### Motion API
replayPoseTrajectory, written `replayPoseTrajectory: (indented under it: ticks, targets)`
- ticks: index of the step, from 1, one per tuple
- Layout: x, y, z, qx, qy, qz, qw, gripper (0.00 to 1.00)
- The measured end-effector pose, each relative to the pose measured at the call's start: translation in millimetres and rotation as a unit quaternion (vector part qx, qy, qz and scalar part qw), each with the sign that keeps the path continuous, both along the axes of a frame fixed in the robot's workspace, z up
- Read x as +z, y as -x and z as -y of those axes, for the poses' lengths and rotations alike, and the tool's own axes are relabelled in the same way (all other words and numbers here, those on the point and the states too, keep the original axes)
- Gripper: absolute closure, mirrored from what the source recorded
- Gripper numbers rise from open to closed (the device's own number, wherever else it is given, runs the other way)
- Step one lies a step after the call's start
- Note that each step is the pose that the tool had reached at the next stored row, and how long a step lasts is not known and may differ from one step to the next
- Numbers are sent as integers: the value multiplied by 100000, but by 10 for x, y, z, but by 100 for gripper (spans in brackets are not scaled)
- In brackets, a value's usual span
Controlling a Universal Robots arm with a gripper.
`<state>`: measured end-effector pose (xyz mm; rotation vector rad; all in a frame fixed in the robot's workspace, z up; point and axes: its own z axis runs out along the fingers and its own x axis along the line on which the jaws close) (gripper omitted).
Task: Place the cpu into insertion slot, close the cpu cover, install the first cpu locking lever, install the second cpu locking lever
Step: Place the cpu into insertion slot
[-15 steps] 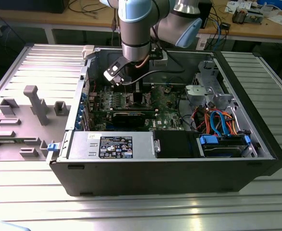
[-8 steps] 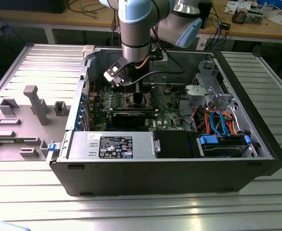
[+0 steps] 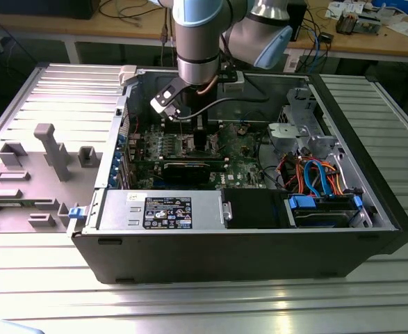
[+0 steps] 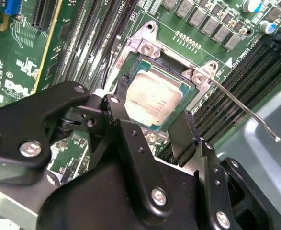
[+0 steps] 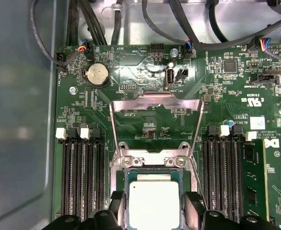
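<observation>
Inside an opened computer case (image 3: 259, 259) on a ribbed metal worktop (image 3: 190, 309), the arm reaches down from above and its pincer (image 3: 183, 115) hangs over the green circuit board (image 5: 78, 112).

In both wrist views we see the cpu (image 5: 154, 191), dull silver top up, lying flat in the insertion slot (image 4: 147, 48). It sits square within the socket's rim.

The pincer (image 5: 154, 211) is open. Its black fingers (image 4: 130, 132) are spread to either side of the chip and grip nothing (we cannot tell whether either finger touches the socket's edge).

In the first wrist view, the cpu cover (image 5: 154, 99) is swung up and back from its hinged edge on the side of the slot away from the pincer. We see bare board through its large cut-out, so the chip lies uncovered.

In the second wrist view, a thin metal locking lever (image 4: 241, 108) juts free from one corner of the socket, over the neighbouring memory slots (image 5: 80, 177). A round coin battery (image 5: 97, 74) sits on the board beyond the cover.

On the worktop at the exterior view's left stands a grey moulded fixture (image 3: 51, 149), close beside the case.
</observation>
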<state>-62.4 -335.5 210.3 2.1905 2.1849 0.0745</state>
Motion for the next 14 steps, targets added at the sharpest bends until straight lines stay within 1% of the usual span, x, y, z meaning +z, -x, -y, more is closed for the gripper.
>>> replayPoseTrajectory:
  ticks: [1,2,3,4,5,9,14]
  targets:
    - [24,-3,0,0,8,-205,100000,40]
    - [57,-8,0,1,3,-525,99999,47]
    - [90,-13,0,1,3,-858,99996,59]
    - [102,-17,0,-1,-2,-1069,99994,65]
    - [103,-18,0,4,-11,-1151,99993,65]
    - [104,-19,0,1,3,-1178,99993,89]
    - [104,-21,0,1,2,-1182,99993,89]
